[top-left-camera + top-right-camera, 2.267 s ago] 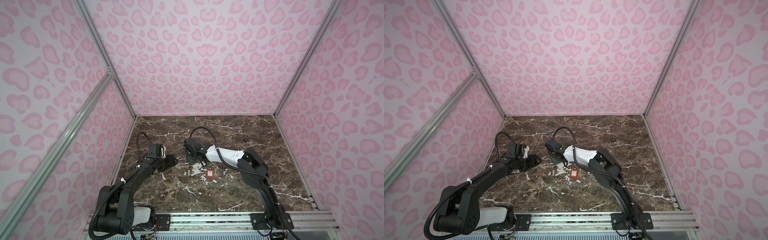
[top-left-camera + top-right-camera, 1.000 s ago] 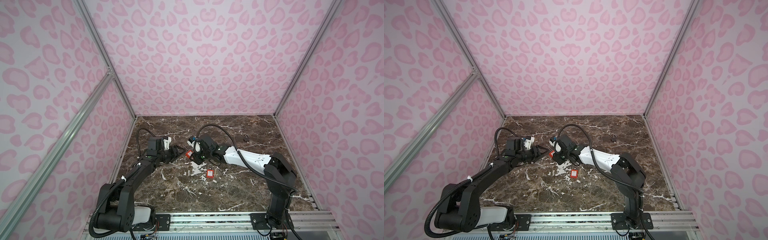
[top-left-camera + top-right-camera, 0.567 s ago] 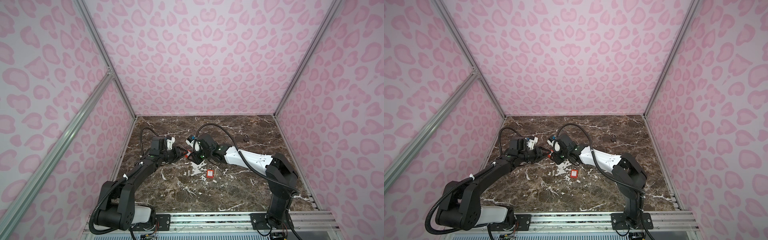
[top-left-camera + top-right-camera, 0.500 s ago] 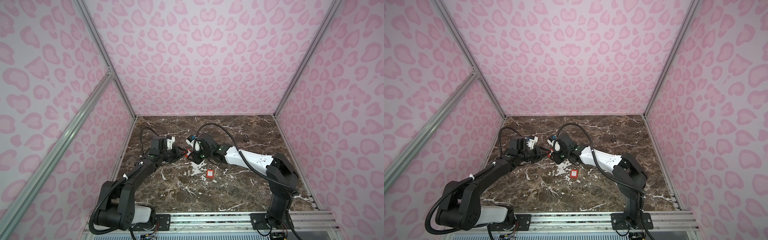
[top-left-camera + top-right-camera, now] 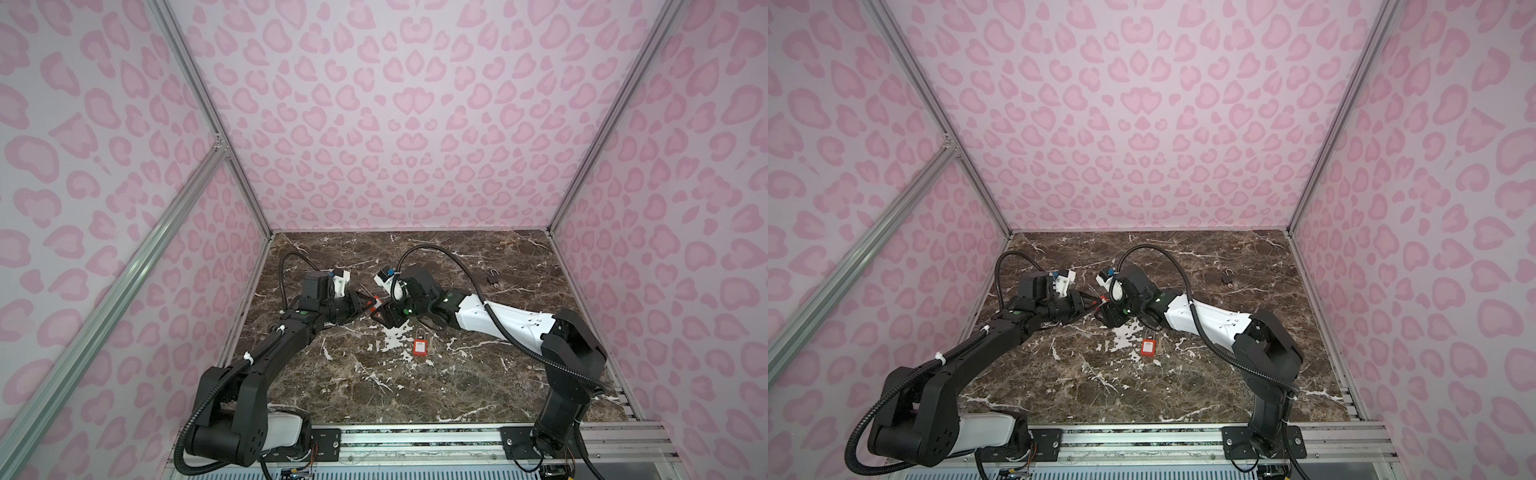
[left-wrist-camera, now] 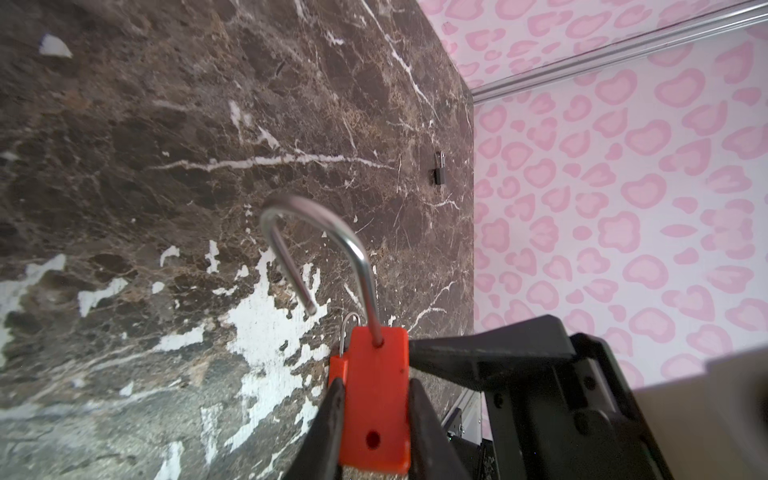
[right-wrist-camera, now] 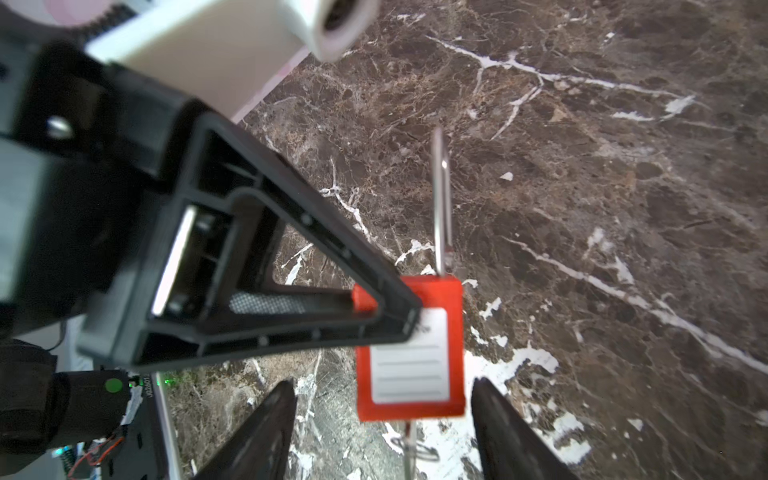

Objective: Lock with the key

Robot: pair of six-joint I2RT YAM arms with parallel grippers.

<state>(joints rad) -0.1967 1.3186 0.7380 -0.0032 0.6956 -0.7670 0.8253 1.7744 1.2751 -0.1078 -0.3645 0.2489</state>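
Observation:
A red padlock (image 6: 376, 415) with a white label (image 7: 409, 357) hangs above the table. My left gripper (image 6: 376, 390) is shut on its body. Its steel shackle (image 6: 324, 232) stands swung open. My right gripper (image 7: 382, 386) is open, its fingers (image 7: 274, 415) apart on either side of the lock's lower end, not touching it. A blurred metal key with a ring (image 7: 409, 440) seems to stick out under the lock. Both top views show the two grippers meeting at the lock (image 5: 376, 303) (image 5: 1100, 301), left of the table's middle.
A second red padlock (image 5: 420, 347) (image 5: 1149, 347) lies on the marble table (image 5: 415, 395) in front of the grippers, with a small key (image 5: 434, 345) beside it. A small dark padlock (image 5: 493, 277) (image 6: 439, 172) sits at the back right. Pink patterned walls enclose three sides.
The left gripper has closed on the red padlock's body. The right jaws, which held it before, have just spread off it. Both arms stay close together.

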